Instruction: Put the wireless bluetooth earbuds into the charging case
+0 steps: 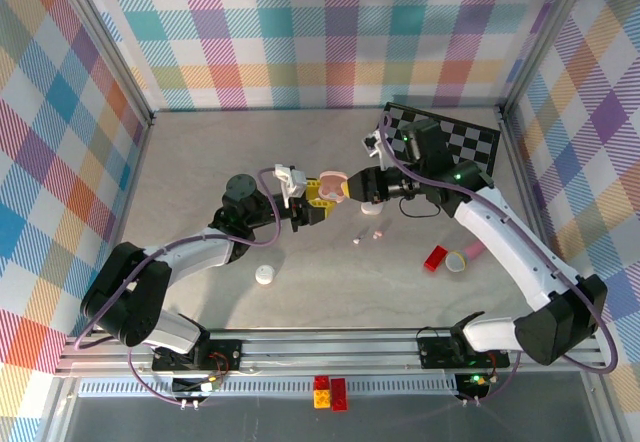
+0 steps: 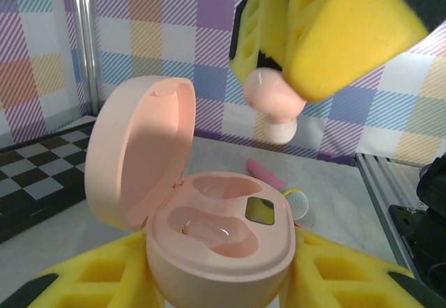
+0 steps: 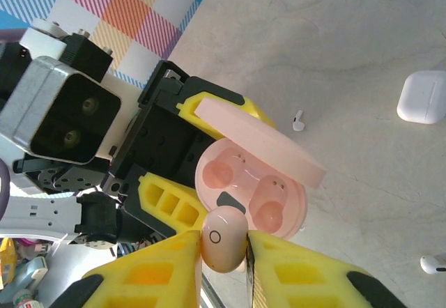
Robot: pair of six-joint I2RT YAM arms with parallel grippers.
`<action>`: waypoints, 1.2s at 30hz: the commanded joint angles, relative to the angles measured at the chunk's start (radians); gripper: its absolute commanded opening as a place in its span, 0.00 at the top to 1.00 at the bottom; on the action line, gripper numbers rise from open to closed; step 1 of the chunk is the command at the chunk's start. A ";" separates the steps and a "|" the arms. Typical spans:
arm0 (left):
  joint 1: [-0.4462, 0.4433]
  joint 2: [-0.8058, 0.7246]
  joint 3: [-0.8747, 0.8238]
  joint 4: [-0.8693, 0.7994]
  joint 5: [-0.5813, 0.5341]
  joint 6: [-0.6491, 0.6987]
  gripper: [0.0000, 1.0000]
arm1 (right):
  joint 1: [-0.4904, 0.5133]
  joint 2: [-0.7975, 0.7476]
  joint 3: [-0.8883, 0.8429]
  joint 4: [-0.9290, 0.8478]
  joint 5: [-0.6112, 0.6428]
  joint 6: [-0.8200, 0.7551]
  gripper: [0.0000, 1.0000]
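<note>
Pinching a pink earbud [image 3: 223, 240] between the clenched right fingers [image 3: 157, 270], hovering it just above the open pink case [image 2: 223, 245] and lining up for an empty socket. Clamping the case body in the left fingers [image 2: 90, 280], lid tipped toward 9 o'clock in the left wrist view, exposing both sockets. Leaving two more earbuds [image 1: 377, 232] loose on the counter [image 1: 200, 162], at 5 o'clock from the case in the top view.

**Cell backdrop check**

Pastel plaid printed wall panels [image 1: 330, 32] enclose three sides. The pale grey mottled stone-look tabletop [image 1: 200, 162] is evenly lit. A black-and-white checkerboard board [image 1: 475, 142] lies flat at the far right corner. A slotted aluminium rail [image 1: 330, 347] runs along the near edge.
</note>
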 commanded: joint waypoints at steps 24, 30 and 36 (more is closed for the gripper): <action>-0.023 0.009 0.029 0.134 0.008 -0.044 0.60 | 0.007 0.046 0.011 0.012 0.002 -0.032 0.73; -0.023 0.006 0.028 0.131 0.007 -0.043 0.61 | 0.007 0.026 0.019 0.007 0.023 -0.023 0.67; -0.015 0.005 0.011 0.153 -0.014 -0.046 0.60 | 0.007 -0.044 -0.014 0.030 0.022 -0.053 0.53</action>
